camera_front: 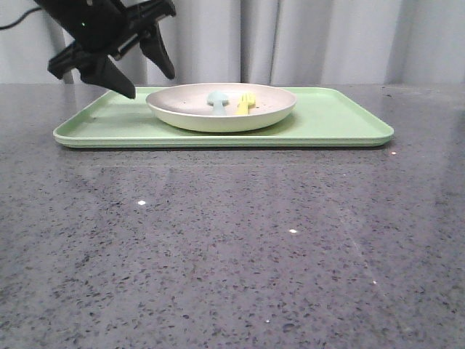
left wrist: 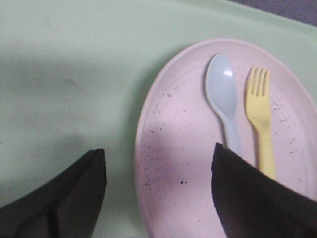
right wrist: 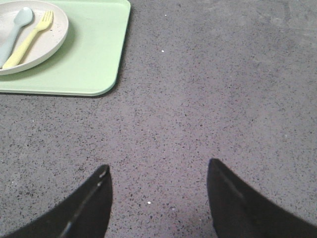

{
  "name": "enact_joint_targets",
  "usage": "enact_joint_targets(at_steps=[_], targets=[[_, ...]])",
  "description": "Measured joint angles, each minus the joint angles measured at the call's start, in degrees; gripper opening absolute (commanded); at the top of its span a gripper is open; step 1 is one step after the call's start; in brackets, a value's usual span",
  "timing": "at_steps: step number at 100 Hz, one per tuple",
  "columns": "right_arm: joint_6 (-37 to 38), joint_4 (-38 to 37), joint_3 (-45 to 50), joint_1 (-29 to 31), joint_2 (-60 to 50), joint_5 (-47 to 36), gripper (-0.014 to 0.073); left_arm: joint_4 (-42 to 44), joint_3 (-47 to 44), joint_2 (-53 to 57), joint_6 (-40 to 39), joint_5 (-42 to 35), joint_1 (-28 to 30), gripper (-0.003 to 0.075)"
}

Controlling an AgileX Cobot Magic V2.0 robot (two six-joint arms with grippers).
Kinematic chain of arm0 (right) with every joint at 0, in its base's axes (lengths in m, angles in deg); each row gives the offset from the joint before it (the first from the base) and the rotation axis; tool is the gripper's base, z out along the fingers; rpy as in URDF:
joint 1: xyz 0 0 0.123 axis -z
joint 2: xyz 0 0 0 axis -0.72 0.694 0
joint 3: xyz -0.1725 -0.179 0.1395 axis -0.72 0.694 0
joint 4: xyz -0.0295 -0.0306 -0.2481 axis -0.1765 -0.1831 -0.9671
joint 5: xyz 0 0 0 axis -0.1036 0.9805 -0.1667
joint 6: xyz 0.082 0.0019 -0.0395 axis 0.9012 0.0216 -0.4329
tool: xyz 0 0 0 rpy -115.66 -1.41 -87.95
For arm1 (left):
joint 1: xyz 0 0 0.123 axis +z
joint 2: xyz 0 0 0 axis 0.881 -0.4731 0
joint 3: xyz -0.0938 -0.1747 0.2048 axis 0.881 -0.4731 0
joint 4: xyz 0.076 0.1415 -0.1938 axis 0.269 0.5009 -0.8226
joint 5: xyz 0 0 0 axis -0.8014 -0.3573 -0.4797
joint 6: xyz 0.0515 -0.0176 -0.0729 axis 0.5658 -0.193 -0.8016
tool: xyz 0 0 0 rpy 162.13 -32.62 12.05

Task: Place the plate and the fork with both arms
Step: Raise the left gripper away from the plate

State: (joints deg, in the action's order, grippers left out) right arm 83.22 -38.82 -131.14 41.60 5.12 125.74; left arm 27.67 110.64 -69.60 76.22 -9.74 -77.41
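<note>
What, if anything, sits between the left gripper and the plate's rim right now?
Nothing visible does. The left gripper hangs open above the green tray, beside the plate's left rim, with only bare tray in between. The spoon and fork lie inside the plate.

fork (left wrist: 260, 116), spoon (left wrist: 224, 96), plate (left wrist: 171, 163), tray (left wrist: 64, 74)

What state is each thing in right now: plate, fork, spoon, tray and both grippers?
plate: upright on the green tray, holding fork and spoon.
fork: lying flat in the plate, beside the spoon, not gripped.
spoon: lying flat in the plate, bowl up.
tray: flat on the table.
left gripper: open, empty, above the tray at the plate's left edge.
right gripper: open, empty, over bare table away from the tray.
</note>
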Motion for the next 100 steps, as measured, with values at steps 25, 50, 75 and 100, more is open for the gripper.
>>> enact_joint_targets(at_steps=[25,50,75,100], targets=[[0.00,0.00,0.00,0.00,0.00,0.62,0.0436,10.45,-0.12,8.04,0.00,7.80,3.61,0.0451],[0.00,0.00,0.00,0.00,0.00,0.74,0.0436,16.09,-5.93,18.89,0.00,8.30,7.81,0.0451],[0.00,0.00,0.00,0.00,0.00,0.35,0.0436,20.88,-19.38,31.47,0.00,6.30,12.26,0.0450],[0.00,0.61,0.00,0.00,0.00,-3.21,0.0436,22.53,-34.93,46.75,0.00,3.60,13.07,0.0450]])
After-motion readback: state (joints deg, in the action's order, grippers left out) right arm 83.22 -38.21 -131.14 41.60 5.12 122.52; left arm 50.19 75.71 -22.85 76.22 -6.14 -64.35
